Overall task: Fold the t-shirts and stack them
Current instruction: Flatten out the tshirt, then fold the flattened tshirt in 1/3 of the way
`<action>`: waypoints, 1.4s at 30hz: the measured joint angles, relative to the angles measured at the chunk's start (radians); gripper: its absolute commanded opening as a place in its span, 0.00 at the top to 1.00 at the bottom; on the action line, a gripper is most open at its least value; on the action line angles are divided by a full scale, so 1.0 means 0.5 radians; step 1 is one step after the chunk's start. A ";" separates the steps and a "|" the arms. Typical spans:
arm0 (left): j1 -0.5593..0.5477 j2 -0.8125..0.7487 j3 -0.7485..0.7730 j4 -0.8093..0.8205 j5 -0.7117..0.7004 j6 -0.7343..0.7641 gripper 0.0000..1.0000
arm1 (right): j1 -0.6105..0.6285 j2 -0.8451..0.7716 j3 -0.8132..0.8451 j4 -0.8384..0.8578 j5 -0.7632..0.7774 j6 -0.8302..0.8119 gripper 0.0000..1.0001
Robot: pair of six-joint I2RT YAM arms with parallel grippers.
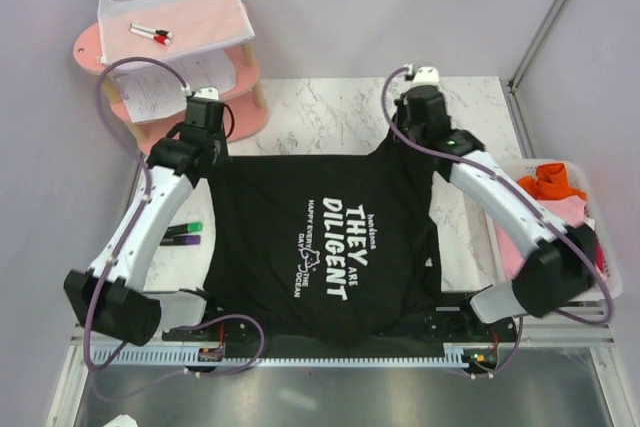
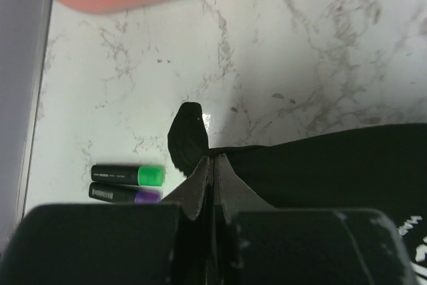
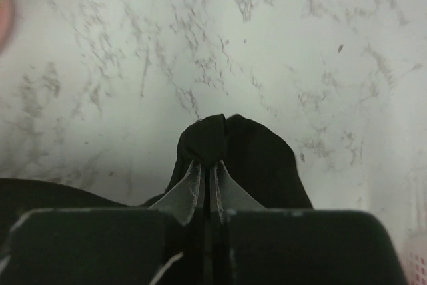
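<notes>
The black t-shirt (image 1: pixel 320 247) with white lettering is held up by its far corners over the middle of the marble table, its near edge hanging over the front rail. My left gripper (image 1: pixel 205 152) is shut on its far left corner, seen pinched in the left wrist view (image 2: pixel 213 158). My right gripper (image 1: pixel 410 137) is shut on its far right corner, bunched at the tips in the right wrist view (image 3: pixel 212 161). The far edge is stretched between the two grippers. An orange shirt (image 1: pixel 550 182) and a pink shirt (image 1: pixel 560 212) lie in the white bin (image 1: pixel 610 277) at the right.
A pink tiered shelf (image 1: pixel 175 67) with paper sheets and a red marker stands at the far left. A green highlighter (image 1: pixel 183 229) and a purple one (image 1: pixel 180 241) lie left of the shirt, also in the left wrist view (image 2: pixel 127 175). Purple cables loop from both arms.
</notes>
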 measured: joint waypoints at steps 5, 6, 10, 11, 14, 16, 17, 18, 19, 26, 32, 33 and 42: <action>0.115 0.522 0.002 0.117 -0.008 -0.057 0.98 | -0.117 0.685 0.049 0.117 -0.008 0.069 1.00; 0.150 0.645 0.056 0.120 -0.009 -0.066 0.98 | -0.158 0.841 0.113 0.116 -0.018 0.089 1.00; 0.218 0.991 0.320 0.156 -0.013 -0.070 0.98 | -0.295 1.269 0.429 0.117 -0.089 0.156 1.00; 0.224 1.044 0.375 0.170 -0.014 -0.070 0.98 | -0.319 1.338 0.502 0.125 -0.113 0.168 1.00; 0.243 1.206 0.559 0.198 -0.014 -0.069 0.98 | -0.381 1.540 0.784 0.123 -0.180 0.196 1.00; 0.255 1.272 0.641 0.206 -0.014 -0.069 0.98 | -0.410 1.652 0.974 0.114 -0.222 0.214 1.00; 0.263 1.297 0.674 0.211 -0.013 -0.068 0.98 | -0.420 1.701 1.062 0.118 -0.240 0.218 1.00; 0.274 1.317 0.706 0.214 -0.012 -0.068 0.98 | -0.428 1.744 1.151 0.106 -0.253 0.224 1.00; 0.286 1.333 0.726 0.218 -0.012 -0.067 0.98 | -0.433 1.788 1.237 0.097 -0.267 0.224 1.00; 0.307 1.339 0.729 0.233 -0.012 -0.068 0.98 | -0.431 1.855 1.447 0.087 -0.336 0.221 1.00; 0.311 1.228 0.519 0.263 0.000 -0.087 0.98 | -0.432 1.637 1.032 0.083 -0.397 0.226 1.00; 0.313 1.192 0.464 0.256 0.009 -0.097 0.98 | -0.432 1.577 0.941 0.082 -0.407 0.229 1.00; 0.319 0.977 0.154 0.233 0.018 -0.207 0.98 | -0.430 0.852 0.141 0.134 -0.504 0.294 1.00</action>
